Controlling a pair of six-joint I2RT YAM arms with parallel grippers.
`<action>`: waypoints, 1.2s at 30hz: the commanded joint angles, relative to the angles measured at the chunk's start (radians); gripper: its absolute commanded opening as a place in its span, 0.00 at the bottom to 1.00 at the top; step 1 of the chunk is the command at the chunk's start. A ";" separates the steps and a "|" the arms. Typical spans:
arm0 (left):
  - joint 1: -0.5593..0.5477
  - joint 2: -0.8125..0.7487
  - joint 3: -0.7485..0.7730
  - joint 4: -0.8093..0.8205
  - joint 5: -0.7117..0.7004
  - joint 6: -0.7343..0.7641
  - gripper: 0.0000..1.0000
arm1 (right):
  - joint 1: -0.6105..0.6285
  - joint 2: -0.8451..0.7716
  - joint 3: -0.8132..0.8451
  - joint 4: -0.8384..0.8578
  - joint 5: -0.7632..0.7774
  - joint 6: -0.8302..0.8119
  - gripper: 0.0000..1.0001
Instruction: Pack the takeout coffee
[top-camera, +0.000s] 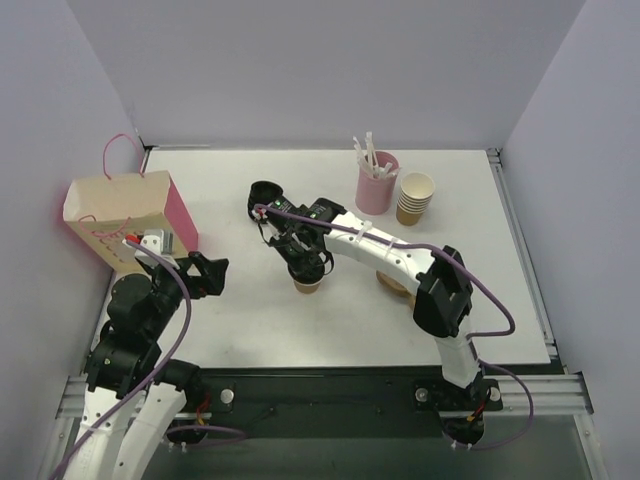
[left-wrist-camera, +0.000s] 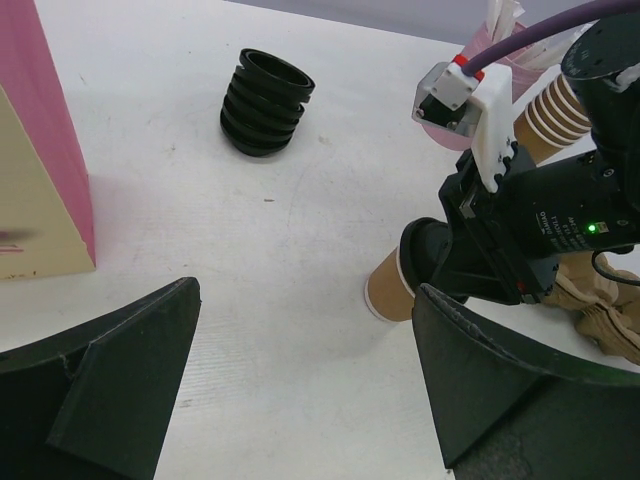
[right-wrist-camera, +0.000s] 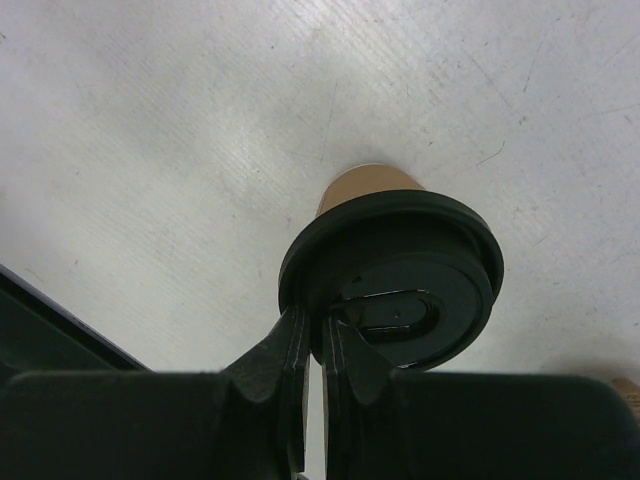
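Observation:
The takeout coffee (top-camera: 308, 284), a tan paper cup with a black lid (right-wrist-camera: 400, 270), stands upright mid-table; it also shows in the left wrist view (left-wrist-camera: 392, 290). My right gripper (top-camera: 305, 265) is right over it, and its two fingers (right-wrist-camera: 320, 330) are pinched nearly together on the near rim of the lid. My left gripper (top-camera: 210, 275) is open and empty (left-wrist-camera: 305, 290), high over the table to the left of the cup. The cream and pink paper bag (top-camera: 120, 205) stands at the far left, beside the left arm.
A stack of loose black lids (top-camera: 263, 197) lies behind the cup. A pink cup with white stirrers (top-camera: 376, 185) and a stack of lidless paper cups (top-camera: 415, 198) stand at the back right. A crumpled brown paper piece (top-camera: 395, 283) lies under the right arm.

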 joint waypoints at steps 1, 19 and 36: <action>-0.001 -0.016 0.018 0.007 -0.034 0.016 0.97 | -0.006 0.020 0.049 -0.093 0.012 0.009 0.01; -0.001 -0.015 0.020 0.004 -0.040 0.019 0.97 | 0.009 0.079 0.164 -0.182 0.048 -0.013 0.00; -0.007 -0.016 0.021 0.004 -0.035 0.019 0.97 | 0.020 0.108 0.198 -0.265 0.072 -0.014 0.00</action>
